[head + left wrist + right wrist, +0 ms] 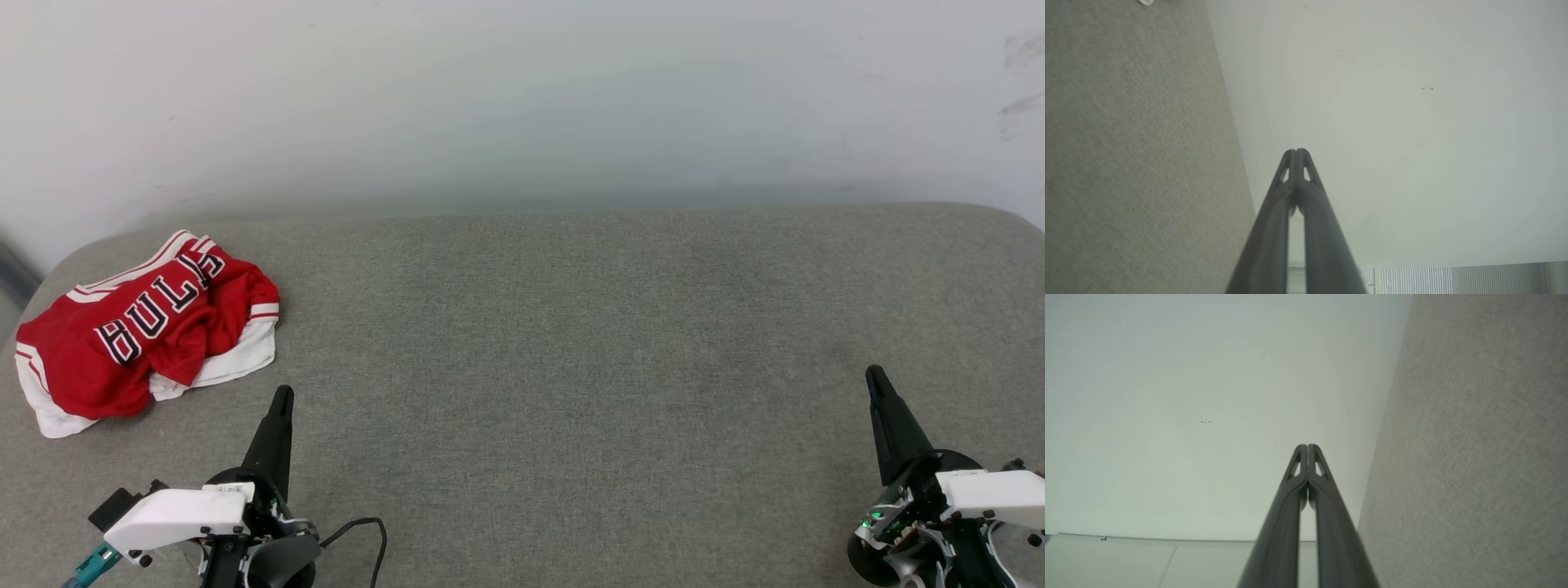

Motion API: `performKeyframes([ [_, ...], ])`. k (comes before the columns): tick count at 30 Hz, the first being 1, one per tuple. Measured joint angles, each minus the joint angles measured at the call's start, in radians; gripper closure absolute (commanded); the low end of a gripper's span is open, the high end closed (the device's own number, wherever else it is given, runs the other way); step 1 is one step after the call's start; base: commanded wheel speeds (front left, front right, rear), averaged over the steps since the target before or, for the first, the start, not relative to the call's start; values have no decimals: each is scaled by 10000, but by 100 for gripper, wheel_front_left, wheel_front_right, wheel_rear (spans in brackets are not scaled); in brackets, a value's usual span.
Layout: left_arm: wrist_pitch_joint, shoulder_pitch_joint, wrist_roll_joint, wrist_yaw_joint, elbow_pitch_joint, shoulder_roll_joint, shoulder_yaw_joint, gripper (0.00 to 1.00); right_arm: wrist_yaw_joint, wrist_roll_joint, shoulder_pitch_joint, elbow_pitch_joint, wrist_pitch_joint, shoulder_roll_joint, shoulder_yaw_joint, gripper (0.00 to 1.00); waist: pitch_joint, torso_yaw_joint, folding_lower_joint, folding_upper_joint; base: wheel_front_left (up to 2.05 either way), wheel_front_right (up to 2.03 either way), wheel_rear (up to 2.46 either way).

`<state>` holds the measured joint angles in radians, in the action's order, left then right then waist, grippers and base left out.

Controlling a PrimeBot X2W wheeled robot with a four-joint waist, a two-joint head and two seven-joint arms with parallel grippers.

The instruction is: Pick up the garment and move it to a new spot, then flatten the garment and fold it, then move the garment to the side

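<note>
Wall: pale and plain, rising behind everything, with a few dark scuffs at its upper right
Pad: a wide grey fabric surface with rounded far corners, running back to the Wall
Garment: red with white sleeves and striped trim, crumpled in a heap at the far left corner of the Pad; the black "BULLS" lettering faces up and runs on a slant; nothing touches it
Left gripper: low at the near left, its 2 dark fingers pressed together with nothing between them, tips pointing toward the Wall; near the Garment's closest edge but apart from it
Right gripper: low at the near right, 2 fingers clenched tip to tip and empty, well apart from the Garment
Cable: a thin black loop on the Pad just beside the left wrist
</note>
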<state>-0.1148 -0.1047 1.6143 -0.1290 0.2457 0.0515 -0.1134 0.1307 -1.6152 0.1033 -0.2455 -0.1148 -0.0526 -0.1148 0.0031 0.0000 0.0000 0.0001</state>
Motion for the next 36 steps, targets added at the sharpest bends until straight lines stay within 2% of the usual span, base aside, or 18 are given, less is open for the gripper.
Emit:
performKeyframes([
  [36, 0, 0, -2, 0, 0, -2, 0, 100, 0, 0, 0, 0, 0, 0, 0, 100, 0, 0, 0, 0, 0, 0, 0],
])
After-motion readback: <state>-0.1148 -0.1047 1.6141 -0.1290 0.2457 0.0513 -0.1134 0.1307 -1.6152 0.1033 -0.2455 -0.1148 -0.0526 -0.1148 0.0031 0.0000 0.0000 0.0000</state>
